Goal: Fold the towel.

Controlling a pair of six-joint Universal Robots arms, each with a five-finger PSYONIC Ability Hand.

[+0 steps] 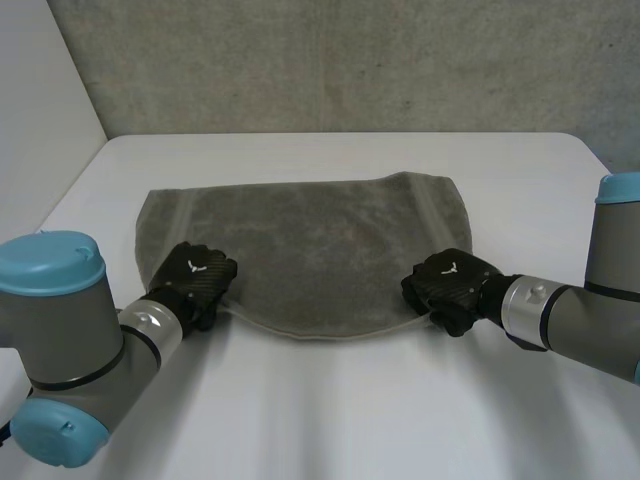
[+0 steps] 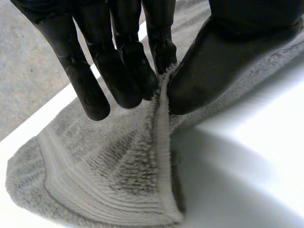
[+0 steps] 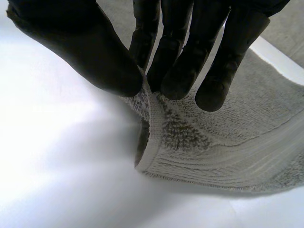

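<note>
A grey towel (image 1: 310, 250) lies spread across the middle of the white table (image 1: 330, 400). My left hand (image 1: 193, 278) is at the towel's near left corner, fingers and thumb pinching the hem. In the left wrist view the towel (image 2: 118, 175) rises in a ridge between the fingers (image 2: 128, 71) and the thumb. My right hand (image 1: 447, 285) is at the near right corner, pinching the hem the same way. In the right wrist view the towel (image 3: 228, 142) puckers up between thumb and fingers (image 3: 180, 66). The near edge sags in a curve between both hands.
A grey wall (image 1: 340, 60) stands behind the table's far edge. Bare white table surface runs along the front between my two arms and on both sides of the towel.
</note>
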